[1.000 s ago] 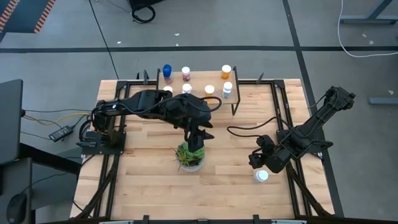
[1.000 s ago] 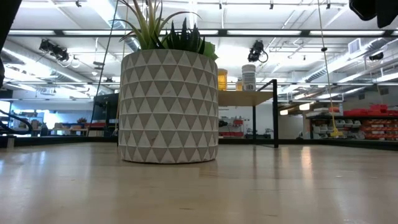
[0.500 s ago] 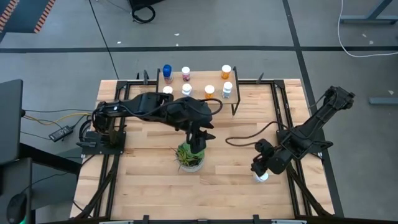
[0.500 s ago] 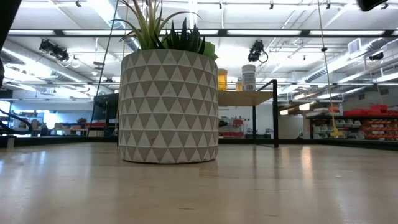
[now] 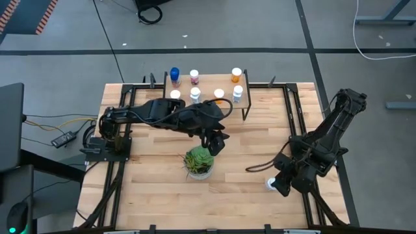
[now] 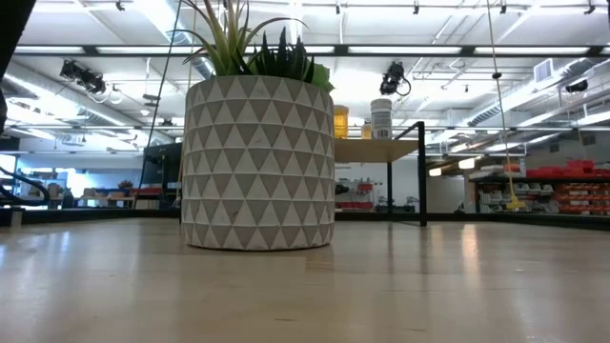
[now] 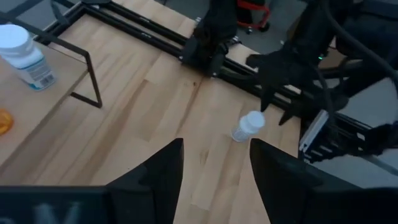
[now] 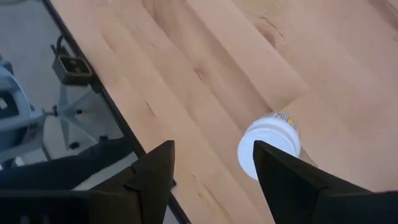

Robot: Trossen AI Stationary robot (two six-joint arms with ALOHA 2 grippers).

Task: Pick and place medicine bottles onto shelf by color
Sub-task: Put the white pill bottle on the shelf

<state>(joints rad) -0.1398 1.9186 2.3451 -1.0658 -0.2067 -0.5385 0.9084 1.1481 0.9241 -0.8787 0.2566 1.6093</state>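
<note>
Several medicine bottles stand on the shelf (image 5: 207,97) at the table's far edge: a blue one (image 5: 174,73), an orange one (image 5: 236,75) and white-capped ones (image 5: 195,95). One white bottle (image 5: 269,184) stands upright on the table at the near right. My right gripper (image 5: 278,187) hovers open just beside it; in the right wrist view the bottle (image 8: 268,147) stands next to one finger, not between the two. My left gripper (image 5: 218,144) hangs open and empty above the table's middle, over the potted plant (image 5: 199,162).
The plant pot (image 6: 257,162) stands mid-table, in front of the shelf (image 6: 381,149). Black frame rails (image 5: 296,123) run along the table's sides. Bare wood lies between the plant and the lone bottle (image 7: 247,126).
My right gripper has swung toward the table's near edge, rolling about its wrist, and now hangs next to the lone white bottle, which has stayed in place. My left gripper has rolled about its wrist over the plant.
</note>
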